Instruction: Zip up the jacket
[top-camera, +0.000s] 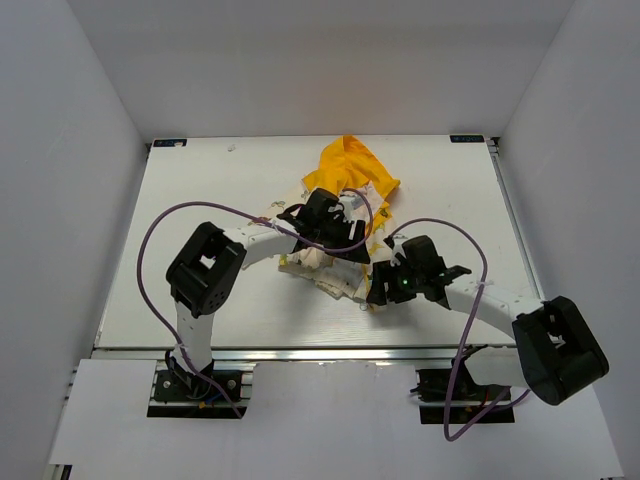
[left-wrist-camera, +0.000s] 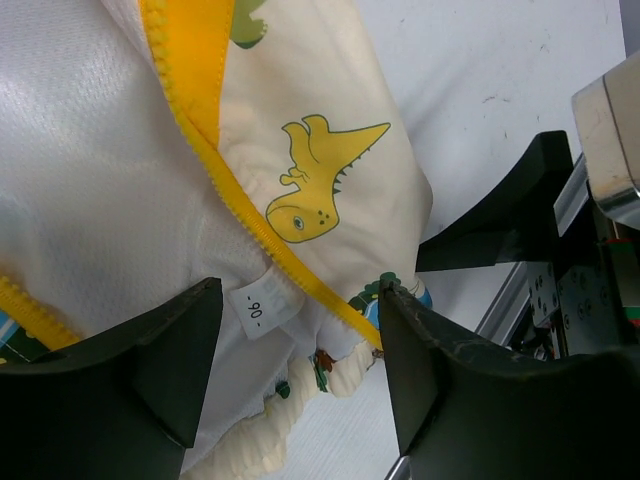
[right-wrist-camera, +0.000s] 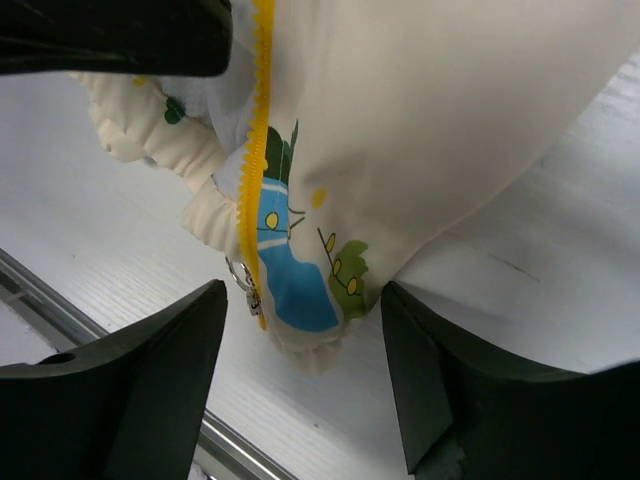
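The jacket (top-camera: 335, 215) lies crumpled mid-table, its yellow hood (top-camera: 350, 165) toward the back. My left gripper (top-camera: 325, 222) is open over the jacket's middle; in the left wrist view (left-wrist-camera: 300, 340) its jaws straddle the white lining, a size tag (left-wrist-camera: 255, 305) and the yellow zipper tape (left-wrist-camera: 235, 205). My right gripper (top-camera: 385, 285) is open at the jacket's near hem; in the right wrist view (right-wrist-camera: 300, 330) its jaws flank the hem corner, where the yellow zipper edge (right-wrist-camera: 258, 160) ends at a small metal zipper pull (right-wrist-camera: 243, 285). Neither gripper holds anything.
The white table (top-camera: 200, 180) has a metal rail (top-camera: 300, 350) along its near edge. White walls (top-camera: 60, 150) enclose the sides and back. Purple cables (top-camera: 190, 210) loop over both arms. The right arm's body (left-wrist-camera: 590, 200) shows close beside the left gripper.
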